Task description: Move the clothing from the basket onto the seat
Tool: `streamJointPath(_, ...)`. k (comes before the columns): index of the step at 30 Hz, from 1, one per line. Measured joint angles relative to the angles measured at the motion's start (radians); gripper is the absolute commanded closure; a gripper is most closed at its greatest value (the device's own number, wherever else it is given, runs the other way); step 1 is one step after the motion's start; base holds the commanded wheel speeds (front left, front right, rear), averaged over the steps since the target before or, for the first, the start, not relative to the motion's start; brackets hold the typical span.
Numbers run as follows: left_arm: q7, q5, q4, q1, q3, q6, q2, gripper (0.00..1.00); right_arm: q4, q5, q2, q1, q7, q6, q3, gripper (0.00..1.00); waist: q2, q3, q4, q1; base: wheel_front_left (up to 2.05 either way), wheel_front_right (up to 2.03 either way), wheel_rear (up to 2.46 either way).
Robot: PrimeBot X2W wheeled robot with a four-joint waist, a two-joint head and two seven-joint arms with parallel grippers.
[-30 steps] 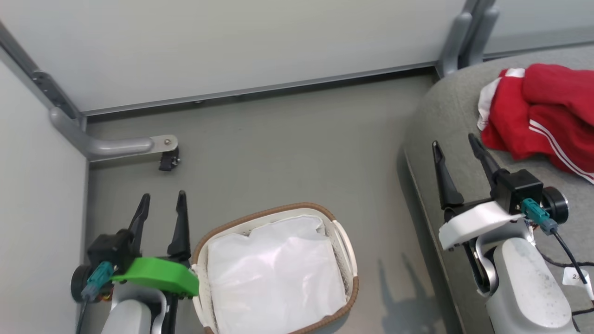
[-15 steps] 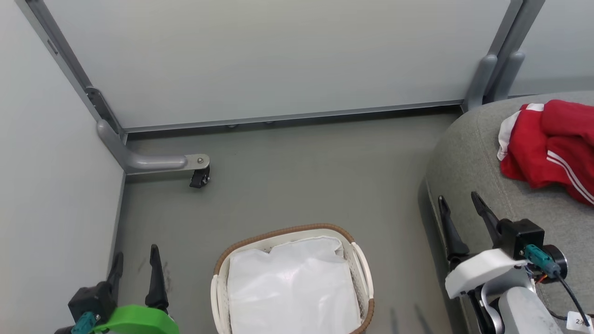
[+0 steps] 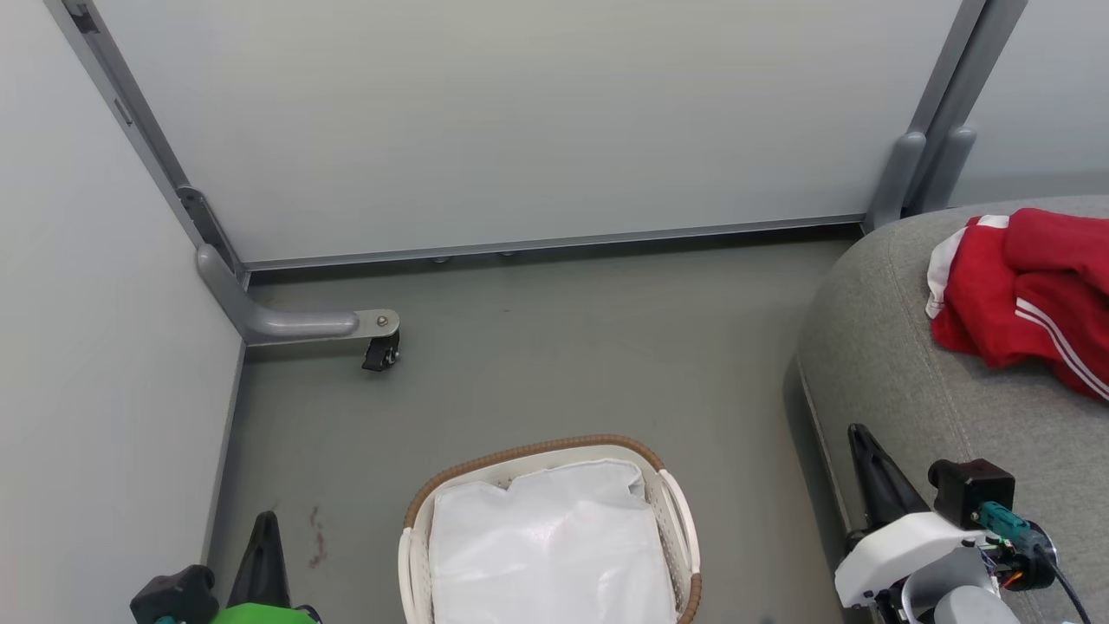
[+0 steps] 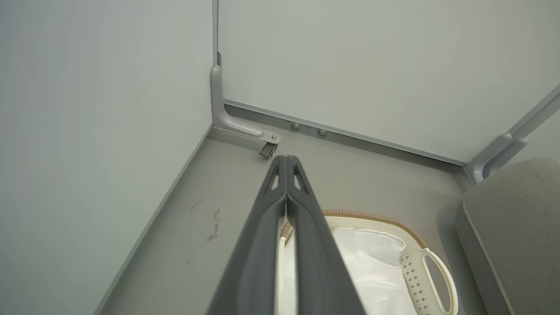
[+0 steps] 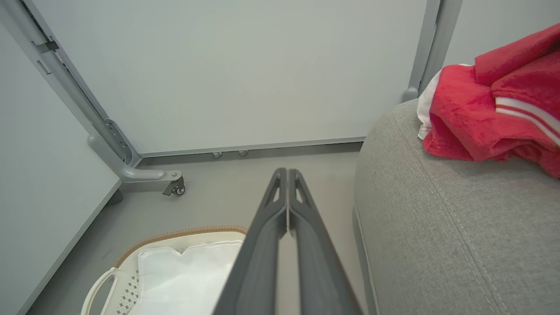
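The red clothing (image 3: pixel 1018 299) lies heaped on the grey seat (image 3: pixel 892 373), well apart from the basket (image 3: pixel 537 447), which holds just its white liner (image 3: pixel 546 546). The left gripper (image 4: pixel 285 159) and right gripper (image 5: pixel 287 171) are both clenched on nothing. The transfer looks done, and probably only parking the arms is left.

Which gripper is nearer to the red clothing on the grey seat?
Right. The right gripper is at the edge of the seat, below the clothing in the head view; the left gripper is beyond the basket, much farther away.
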Motion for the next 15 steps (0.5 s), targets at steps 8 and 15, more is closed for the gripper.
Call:
streamJointPath(8,0.039,-0.141,-0.018,-0.001,0.007,0.0,0.0,1.0,-0.014,0.16,0.0,0.0,0.039,0.0,-0.012,1.0,0.0,0.0,-0.001,0.0,0.0,0.0,0.0)
streamJointPath(15,0.07,-0.252,-0.036,-0.004,0.014,0.0,0.0,1.0,-0.031,0.286,-0.001,0.0,0.069,0.0,-0.017,1.0,0.0,-0.001,-0.001,0.0,0.0,0.0,0.0)
